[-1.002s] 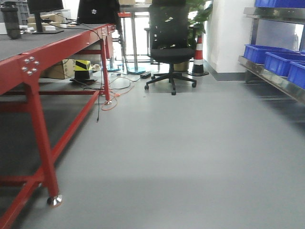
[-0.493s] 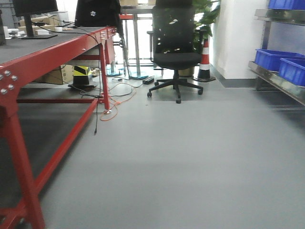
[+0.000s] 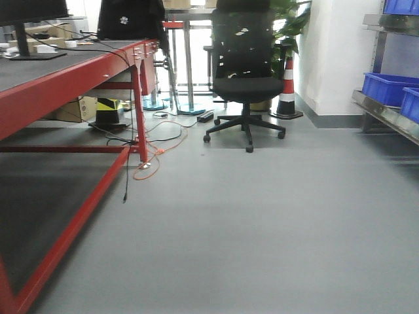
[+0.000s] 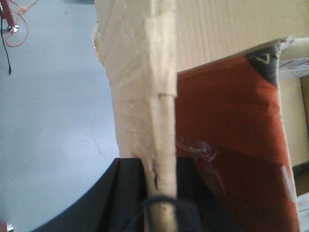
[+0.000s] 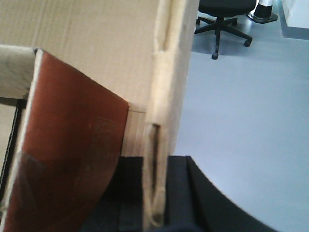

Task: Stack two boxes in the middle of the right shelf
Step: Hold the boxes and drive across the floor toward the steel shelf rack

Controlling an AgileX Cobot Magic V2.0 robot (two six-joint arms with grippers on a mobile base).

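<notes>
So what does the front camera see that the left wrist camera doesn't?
Only the front view shows the room: a red table, a chair, a cone and blue bins on the shelf. Only the left wrist view shows a cardboard box, its edge pinched in the left gripper. Both show the grey floor and an orange cable.
</notes>
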